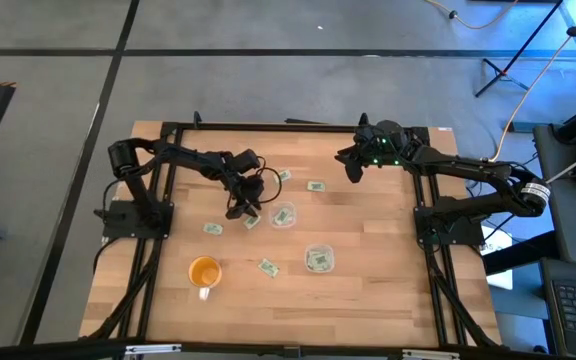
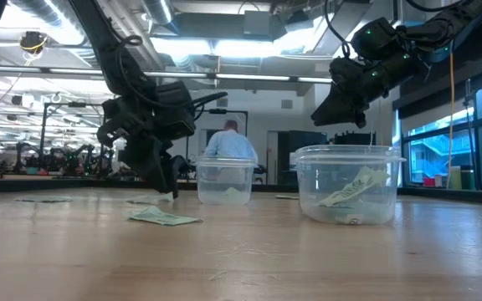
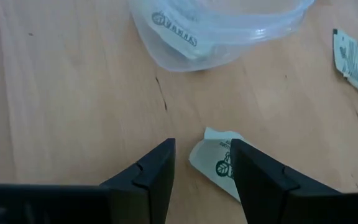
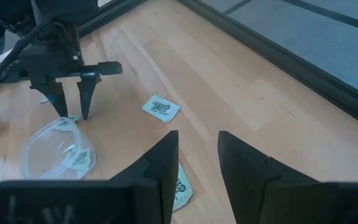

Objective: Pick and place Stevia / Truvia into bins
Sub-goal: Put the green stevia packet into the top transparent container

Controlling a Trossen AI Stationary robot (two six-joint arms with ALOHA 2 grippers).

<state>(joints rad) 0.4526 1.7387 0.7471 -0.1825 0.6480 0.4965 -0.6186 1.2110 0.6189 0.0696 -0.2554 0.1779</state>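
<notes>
Table (image 1: 368, 300) of pale butcher-block wood carries everything, with wide bare board toward its near edge and right side. Left tool (image 3: 202, 163) stands low, fingers spread, straddling one pale green and white paper sweetener packet (image 3: 216, 163) lying flat just beside the nearer-to-it clear round plastic cup (image 1: 283, 215). Right tool (image 1: 352, 166) hangs high near the far edge, fingers spread, holding nothing.

Risks, in my judgement:
- Packet lies off-centre toward one finger; closing may push it aside or pinch only a corner.
- A flat packet gives little to grip, and the fingertips may scrape the wood.
- Cup is light and close; a swing of the left tool could knock it.

The second clear cup (image 1: 319, 259) and orange handled cup (image 1: 204, 271) sit well apart. Loose packets (image 1: 268, 266) are scattered between.
</notes>
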